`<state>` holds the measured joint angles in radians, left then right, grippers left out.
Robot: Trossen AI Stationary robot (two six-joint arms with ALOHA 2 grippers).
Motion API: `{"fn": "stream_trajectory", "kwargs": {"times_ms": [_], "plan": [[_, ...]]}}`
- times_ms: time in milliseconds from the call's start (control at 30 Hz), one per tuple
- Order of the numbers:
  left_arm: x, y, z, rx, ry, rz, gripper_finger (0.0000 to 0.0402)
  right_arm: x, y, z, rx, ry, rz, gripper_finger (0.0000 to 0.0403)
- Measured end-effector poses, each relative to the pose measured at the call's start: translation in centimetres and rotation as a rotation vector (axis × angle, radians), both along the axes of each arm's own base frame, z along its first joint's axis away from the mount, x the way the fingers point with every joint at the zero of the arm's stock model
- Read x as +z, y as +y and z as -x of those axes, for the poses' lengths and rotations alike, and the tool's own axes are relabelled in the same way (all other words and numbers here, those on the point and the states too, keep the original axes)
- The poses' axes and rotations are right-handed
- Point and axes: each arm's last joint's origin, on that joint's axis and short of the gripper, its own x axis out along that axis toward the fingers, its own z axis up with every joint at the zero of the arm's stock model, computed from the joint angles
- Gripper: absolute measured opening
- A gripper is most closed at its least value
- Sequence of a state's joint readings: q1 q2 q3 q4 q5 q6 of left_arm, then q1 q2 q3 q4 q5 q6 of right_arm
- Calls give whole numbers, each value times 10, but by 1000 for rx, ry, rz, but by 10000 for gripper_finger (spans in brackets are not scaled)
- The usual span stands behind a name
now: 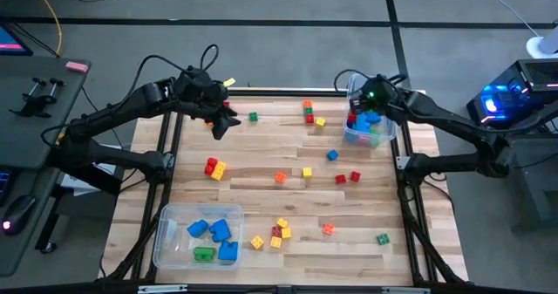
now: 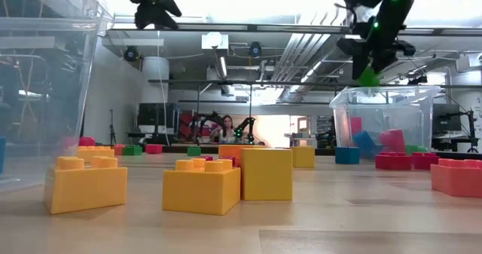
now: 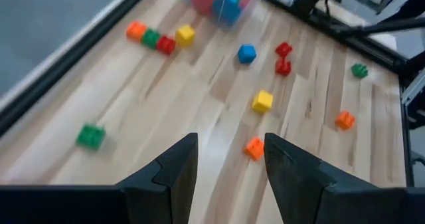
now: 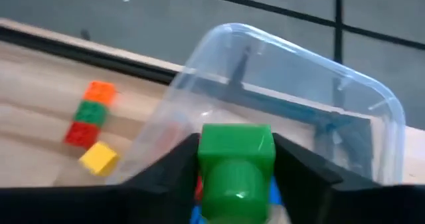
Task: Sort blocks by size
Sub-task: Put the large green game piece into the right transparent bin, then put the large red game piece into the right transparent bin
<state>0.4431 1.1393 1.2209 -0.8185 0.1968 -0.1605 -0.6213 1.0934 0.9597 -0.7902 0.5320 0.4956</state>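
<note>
Wood table [image 1: 261, 176] held scattered blocks. At upper right, right gripper [image 4: 236, 161] pinched a green block [image 4: 236, 164] over the bin [image 4: 345, 111]; drop it straight in. Left gripper [image 3: 229, 154] hung half-open, empty.

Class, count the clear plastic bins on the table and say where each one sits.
2. One bin sits at the table's near left corner; the other bin sits at the far right edge, under the right gripper.

A robotics lab is shown. Exposed pipes and ducts [image 2: 248, 39] are seen under the ceiling, a person [image 2: 226, 127] is seated among other robot arms behind, and a lit computer [image 1: 506, 102] is placed beside the wooden table [image 1: 261, 167].
</note>
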Motion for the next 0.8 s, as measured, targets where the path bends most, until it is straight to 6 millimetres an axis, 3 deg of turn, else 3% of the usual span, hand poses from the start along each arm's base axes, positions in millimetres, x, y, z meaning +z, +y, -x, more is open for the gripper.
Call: {"fn": "stream_trajectory", "kwargs": {"times_ms": [133,233,433,600,800], "plan": [[0,-5,10,23,41,44,161,-2,-9,5,-36,2,-17,298],[-2,-9,18,73,81,90,161,-2,-11,6,-34,-12,-33,329],[-16,-25,36,191,329,270,161,-2,-9,5,22,-62,-86,337],[-28,-43,47,423,512,286,161,-1,-8,1,84,-128,-132,338],[-81,-58,45,638,600,323,161,3,-11,-3,117,-196,-113,339]]}}
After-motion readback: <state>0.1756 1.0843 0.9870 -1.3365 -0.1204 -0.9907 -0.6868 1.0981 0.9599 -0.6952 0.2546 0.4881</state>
